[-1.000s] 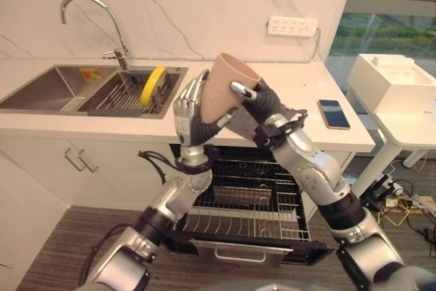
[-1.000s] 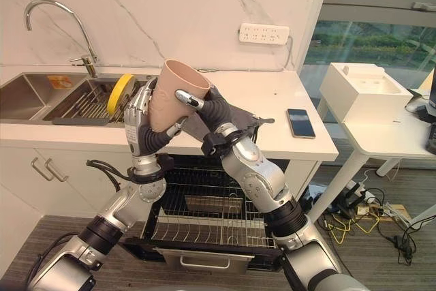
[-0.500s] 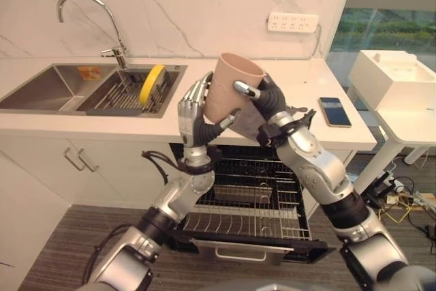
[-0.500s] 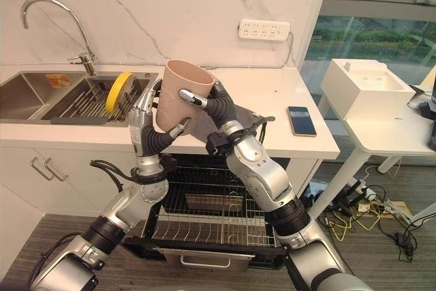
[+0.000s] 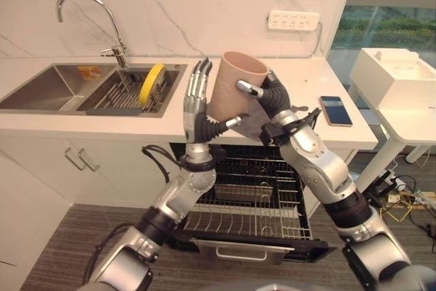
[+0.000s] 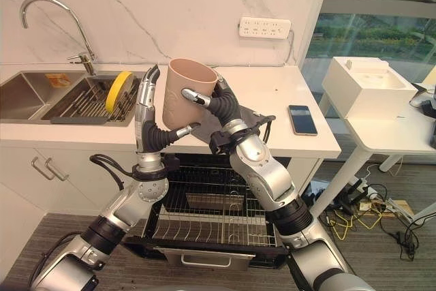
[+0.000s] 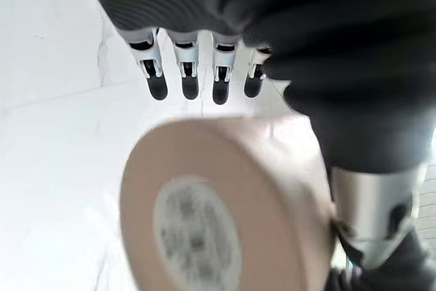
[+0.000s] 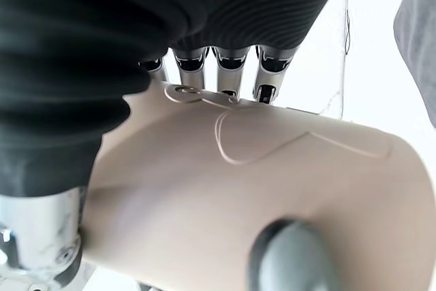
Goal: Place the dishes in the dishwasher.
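A beige cup [image 5: 238,86] hangs tilted above the counter's front edge, mouth upward. My right hand [image 5: 273,97] is shut on it, fingers round its far side and thumb [image 8: 289,258] across the near wall [image 8: 259,182]. My left hand [image 5: 196,112] stands upright just left of the cup, open, fingers [image 7: 187,81] straight and off the cup, thumb stretched toward its base [image 7: 197,233]. Below both hands the dishwasher's wire rack [image 5: 253,215] is pulled out. A yellow plate [image 5: 152,83] stands on edge in the sink rack.
A grey mat [image 5: 253,123] lies on the white counter [image 5: 88,124] behind the hands, with a phone [image 5: 336,110] to its right. The faucet [image 5: 102,15] arches over the steel sink at left. A white box [image 5: 396,76] sits on a side table at right.
My left hand's fingers have straightened and come off the cup. The right hand keeps hold of it and has carried it slightly rightward and more upright.
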Motion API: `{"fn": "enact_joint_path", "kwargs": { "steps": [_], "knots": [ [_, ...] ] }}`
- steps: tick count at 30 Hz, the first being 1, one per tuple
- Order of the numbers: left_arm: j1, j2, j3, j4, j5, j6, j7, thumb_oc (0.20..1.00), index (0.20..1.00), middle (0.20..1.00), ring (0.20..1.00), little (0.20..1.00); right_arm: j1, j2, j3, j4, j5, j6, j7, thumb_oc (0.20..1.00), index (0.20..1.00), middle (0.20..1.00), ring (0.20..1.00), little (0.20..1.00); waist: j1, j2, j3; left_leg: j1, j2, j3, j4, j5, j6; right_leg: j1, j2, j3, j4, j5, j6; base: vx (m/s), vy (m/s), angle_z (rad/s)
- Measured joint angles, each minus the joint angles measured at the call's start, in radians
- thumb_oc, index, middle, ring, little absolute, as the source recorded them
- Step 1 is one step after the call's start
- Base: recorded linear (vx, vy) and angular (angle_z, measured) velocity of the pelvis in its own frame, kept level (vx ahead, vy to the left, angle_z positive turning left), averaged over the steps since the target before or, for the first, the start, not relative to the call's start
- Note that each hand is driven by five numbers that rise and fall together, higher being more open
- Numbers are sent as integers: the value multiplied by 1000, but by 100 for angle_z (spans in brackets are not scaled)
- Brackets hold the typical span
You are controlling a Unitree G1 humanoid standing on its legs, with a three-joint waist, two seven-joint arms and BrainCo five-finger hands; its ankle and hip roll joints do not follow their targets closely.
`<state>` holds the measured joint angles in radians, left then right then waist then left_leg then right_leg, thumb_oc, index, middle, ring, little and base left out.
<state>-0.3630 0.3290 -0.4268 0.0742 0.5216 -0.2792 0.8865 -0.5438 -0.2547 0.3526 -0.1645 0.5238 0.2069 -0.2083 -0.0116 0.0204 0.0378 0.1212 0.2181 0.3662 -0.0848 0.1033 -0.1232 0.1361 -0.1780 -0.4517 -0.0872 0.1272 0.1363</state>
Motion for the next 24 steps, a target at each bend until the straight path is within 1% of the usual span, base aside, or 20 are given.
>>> {"fn": "enact_joint_path", "kwargs": {
  "steps": [4,5,7,8,10,12,17,20,21,22,23,24],
  "knots": [
    [1,3,8,-1,-42,12,-29,1000,1000,1000,1000,1000,0,-30,-13,0,-50,-9,-6,200,200,200,200,200,0,-1,20,0,0,-1,0,0,0,0,0,0,0,0,0,0,0,0],
    [23,5,45,-14,-106,20,-71,1000,1000,1000,1000,1000,8,-60,-30,-1,-94,-17,-4,200,200,200,200,200,0,-1,22,-1,0,-1,0,0,0,0,0,0,0,0,0,0,0,0],
    [38,6,66,-24,-143,21,-90,1000,1000,1000,1000,1000,12,-70,-62,-2,-114,-18,-4,200,200,200,200,200,0,-1,24,-1,-2,-1,0,0,0,0,1,-1,0,0,0,0,0,0],
    [75,0,92,-51,-224,10,-153,1000,1000,1000,1000,1000,54,-90,-96,-39,-124,-19,22,200,200,200,200,200,-1,-3,26,-2,-3,-2,0,-1,0,0,3,-1,0,-2,1,0,0,0],
    [150,2,151,-77,-336,12,-223,1000,1000,1000,1000,1000,125,-146,-150,-79,-131,-19,54,200,200,200,200,200,-1,-6,43,-2,-3,-3,0,0,0,0,2,-1,0,-3,2,0,0,0],
    [224,3,188,-80,-437,12,-305,1000,1000,1000,1000,1000,208,-187,-199,-82,-132,-19,94,200,200,200,200,200,-2,-6,51,-4,1,-2,0,0,0,-2,2,-1,0,-4,3,0,0,0],
    [326,3,216,-102,-602,26,-435,1000,1000,1000,1000,1000,318,-226,-238,-92,-153,-19,171,200,200,200,200,200,-5,-4,75,-9,1,-2,0,-1,0,-5,2,-1,0,-5,5,19,-8,1],
    [379,4,275,-126,-725,42,-573,1000,1000,1000,1000,1000,375,-238,-305,-106,-154,-21,217,200,200,200,200,200,-3,-6,77,-15,0,-4,0,-2,0,-7,2,-4,0,-8,8,100,-38,4],
    [430,16,288,-183,-781,44,-634,1000,1000,1000,1000,1000,432,-265,-339,-138,-152,-28,242,200,200,200,200,200,-2,-6,82,-16,-2,-5,0,-3,0,-9,2,-5,0,-11,9,77,-58,3],
    [451,23,291,-213,-806,45,-669,1000,1000,1000,1000,1000,462,-284,-365,-151,-152,-29,250,200,200,200,200,200,-2,-2,92,-19,-6,-5,0,-3,0,-9,3,-5,0,-11,9,15,-51,0],
    [449,33,292,-224,-828,46,-716,1000,1000,1000,1000,1000,474,-297,-369,-160,-151,-45,255,200,200,200,200,200,-5,4,102,-28,-7,-4,1,-3,0,-19,4,-3,1,-14,13,-162,-75,-1],
    [441,53,290,-232,-829,48,-748,1000,1000,1000,1000,1000,477,-303,-369,-169,-151,-62,263,200,200,200,200,200,-7,8,117,-62,-4,-7,29,-8,4,-41,2,0,6,-16,18,-383,-24,1]
  ]
}}
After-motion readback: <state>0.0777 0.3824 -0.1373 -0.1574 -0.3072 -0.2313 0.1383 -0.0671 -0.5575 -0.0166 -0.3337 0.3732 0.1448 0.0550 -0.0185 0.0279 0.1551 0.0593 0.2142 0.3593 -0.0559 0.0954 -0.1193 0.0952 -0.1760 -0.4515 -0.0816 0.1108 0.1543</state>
